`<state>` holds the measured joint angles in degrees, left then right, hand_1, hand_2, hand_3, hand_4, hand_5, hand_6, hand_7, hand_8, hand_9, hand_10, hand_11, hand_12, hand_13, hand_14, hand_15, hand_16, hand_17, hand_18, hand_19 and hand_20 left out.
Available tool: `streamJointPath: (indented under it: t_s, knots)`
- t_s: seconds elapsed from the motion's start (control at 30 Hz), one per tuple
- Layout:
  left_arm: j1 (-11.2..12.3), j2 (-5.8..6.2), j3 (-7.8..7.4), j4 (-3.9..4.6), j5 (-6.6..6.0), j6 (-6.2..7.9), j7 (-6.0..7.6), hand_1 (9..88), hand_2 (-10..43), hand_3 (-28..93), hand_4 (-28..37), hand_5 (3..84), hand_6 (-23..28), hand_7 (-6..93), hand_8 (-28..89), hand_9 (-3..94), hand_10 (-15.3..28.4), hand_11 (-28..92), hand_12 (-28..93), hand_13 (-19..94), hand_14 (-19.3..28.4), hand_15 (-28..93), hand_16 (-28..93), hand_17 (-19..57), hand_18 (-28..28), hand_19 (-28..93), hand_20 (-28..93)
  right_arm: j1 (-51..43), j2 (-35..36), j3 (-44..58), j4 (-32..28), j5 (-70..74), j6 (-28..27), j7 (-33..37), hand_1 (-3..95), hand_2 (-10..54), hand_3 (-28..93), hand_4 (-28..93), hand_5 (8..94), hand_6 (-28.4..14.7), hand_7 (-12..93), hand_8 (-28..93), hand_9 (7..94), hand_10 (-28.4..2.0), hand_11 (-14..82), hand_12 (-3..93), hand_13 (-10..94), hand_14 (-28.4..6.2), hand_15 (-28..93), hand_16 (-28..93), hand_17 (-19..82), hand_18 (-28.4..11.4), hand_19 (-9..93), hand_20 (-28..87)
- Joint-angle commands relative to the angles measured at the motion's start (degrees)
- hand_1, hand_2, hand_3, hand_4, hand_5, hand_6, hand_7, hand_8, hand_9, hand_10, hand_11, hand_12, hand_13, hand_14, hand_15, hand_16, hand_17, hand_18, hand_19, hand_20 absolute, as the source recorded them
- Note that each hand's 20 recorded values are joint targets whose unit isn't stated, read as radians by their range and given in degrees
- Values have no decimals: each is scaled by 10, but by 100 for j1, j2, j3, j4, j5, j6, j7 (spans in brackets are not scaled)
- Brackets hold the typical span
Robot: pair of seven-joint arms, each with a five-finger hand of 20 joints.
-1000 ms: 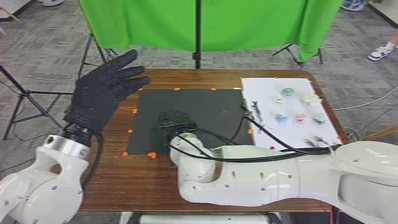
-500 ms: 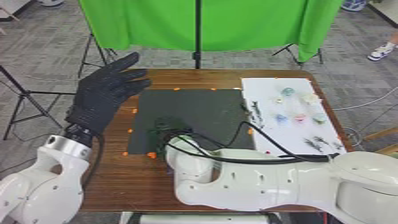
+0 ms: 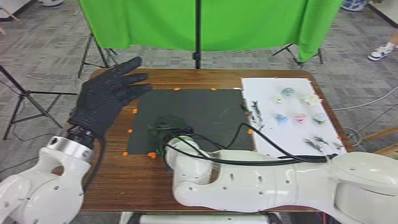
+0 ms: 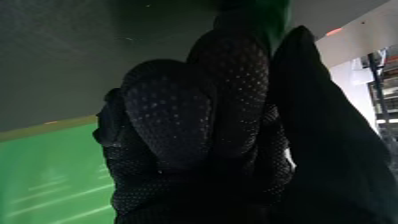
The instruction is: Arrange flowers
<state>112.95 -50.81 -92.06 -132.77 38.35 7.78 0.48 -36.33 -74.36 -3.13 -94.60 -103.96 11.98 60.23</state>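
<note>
Flowers first: pink bloom [image 3: 299, 118], blue bloom [image 3: 281, 118] and leafy sprigs [image 3: 314, 144] are laid out on the white sheet [image 3: 289, 134], just right of the dark mat [image 3: 215, 112]. Dark green vase, probably glass, is seen over the mat's left part, right beside or against the right hand [image 3: 178, 132]. Whether it is gripped or only touched can't be told. Left hand [image 3: 108, 95] is held wide and empty, over table beyond the mat's left edge.

Risks, as judged: vase could be tipped or dragged on the mat if pushed off-centre by the glove; slip likely if glass is slick. Black cables [image 3: 235, 160] are looped low across the mat's near right corner, so sprigs could be snagged or swept when the right arm is swung toward the sheet. Light blooms could be crushed if pinched too hard
</note>
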Motion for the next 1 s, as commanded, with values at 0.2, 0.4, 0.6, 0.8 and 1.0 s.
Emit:
streamJointPath:
  t_s: [0.2, 0.4, 0.6, 0.8, 1.0]
  knots:
    - [321, 89, -111, -71, -23, 180, 395, 225, 80, 771, -227, 364, 97, 132, -84, 346, 221, 215, 151, 254, 283, 522, -86, -95, 241, 475, 187, 680, 94, -427, -130, 198, 669, 191, 429, 28, 528, -216, 833, 31, 155, -117, 937, -88, 420, 216, 874, -67, 649, 226, 477, -209, 932, 280]
    - [1004, 164, -465, -341, -67, 514, 802, 226, 79, 774, -227, 367, 98, 149, -93, 346, 222, 271, 138, 255, 284, 572, -104, -98, 247, 509, 182, 956, 320, -606, -253, 236, 575, 84, 348, 20, 627, -252, 810, 13, 153, -119, 937, -95, 413, 214, 872, -71, 653, 218, 478, -218, 932, 286]
    - [1367, 86, -664, -460, -76, 642, 871, 226, 78, 776, -230, 368, 97, 166, -102, 349, 222, 313, 128, 258, 284, 595, -115, -99, 249, 525, 174, 837, 641, -615, -474, 52, 373, 57, 308, 23, 654, -271, 795, 0, 152, -119, 937, -98, 419, 209, 877, -75, 659, 215, 479, -228, 932, 300]
    - [1670, 12, -835, -564, -55, 703, 867, 225, 78, 777, -230, 369, 98, 170, -105, 350, 225, 320, 120, 260, 284, 600, -119, -97, 250, 534, 170, 404, 1116, -254, -895, 123, 155, 1, 284, 30, 665, -274, 787, -6, 152, -118, 937, -101, 423, 208, 880, -80, 659, 213, 481, -235, 932, 306]
    - [2011, -99, -1070, -648, -40, 667, 920, 225, 77, 778, -230, 368, 98, 173, -107, 347, 223, 322, 113, 259, 284, 602, -125, -98, 250, 540, 162, -1067, 2049, 1397, -1680, -218, 504, 173, 270, 34, 676, -267, 748, -19, 142, -114, 931, -122, 320, 198, 862, -90, 590, 196, 451, -242, 932, 188]
